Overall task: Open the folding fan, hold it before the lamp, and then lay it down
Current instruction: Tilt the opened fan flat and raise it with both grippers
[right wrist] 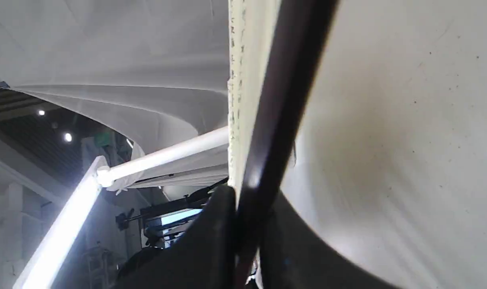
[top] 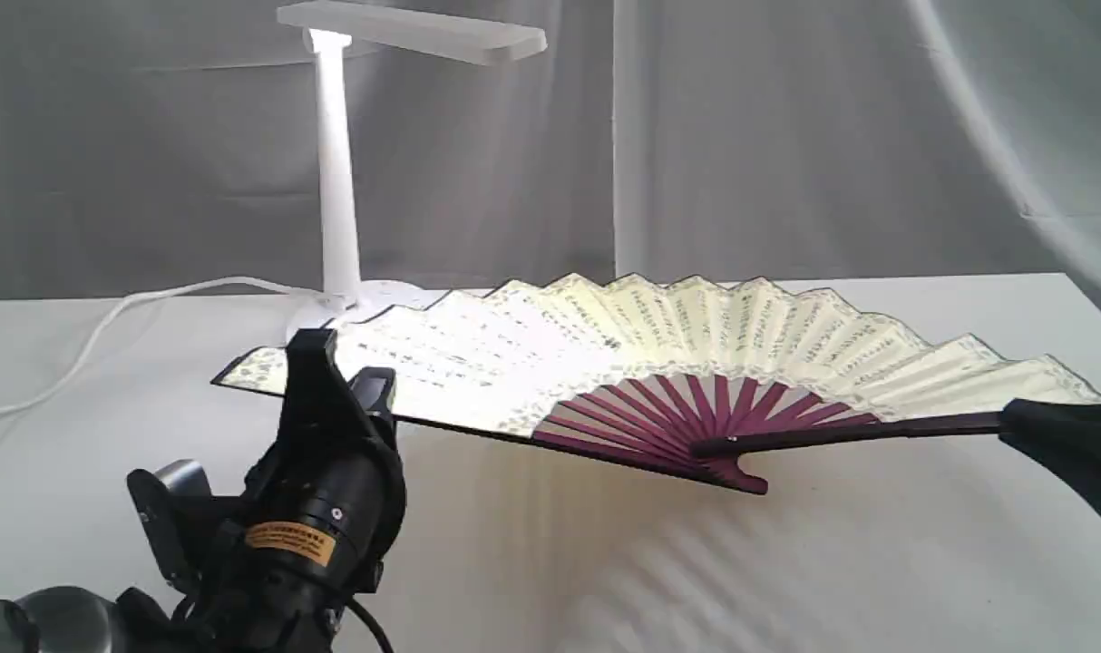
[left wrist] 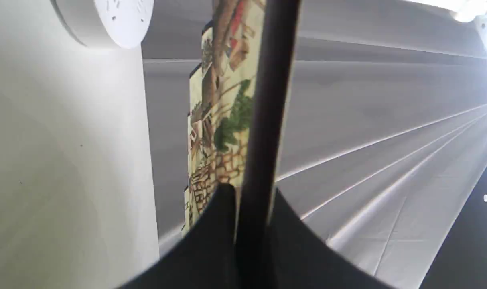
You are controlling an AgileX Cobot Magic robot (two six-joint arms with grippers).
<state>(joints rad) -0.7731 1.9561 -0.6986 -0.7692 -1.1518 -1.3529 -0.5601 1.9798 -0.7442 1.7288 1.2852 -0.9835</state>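
**Open fan held low before the lamp, a gripper on each guard**

The large pleated cream paper folding fan (top: 659, 336), with black calligraphy and maroon wooden ribs, was fully spread, tilted nearly flat and low over the white cloth-covered worktop (top: 605, 580). The white plastic desk lamp (top: 337, 181), with a slim stem and bar-shaped head, rose at about 10 o'clock from the fan's pivot, just behind the 9 o'clock end of the leaf. Its head appeared lit and threw rib shadows onto the cloth.

The left gripper (top: 340, 376) was clenched on the guard at the 9 o'clock end. The right gripper (top: 1018, 422) was clamped on the dark guard at 3 o'clock. Holding both outer guards apart was what stretched the pleats open.

The pivot hung clear of the cloth. Opening looked done, so showing the fan and laying it down seemed to remain.
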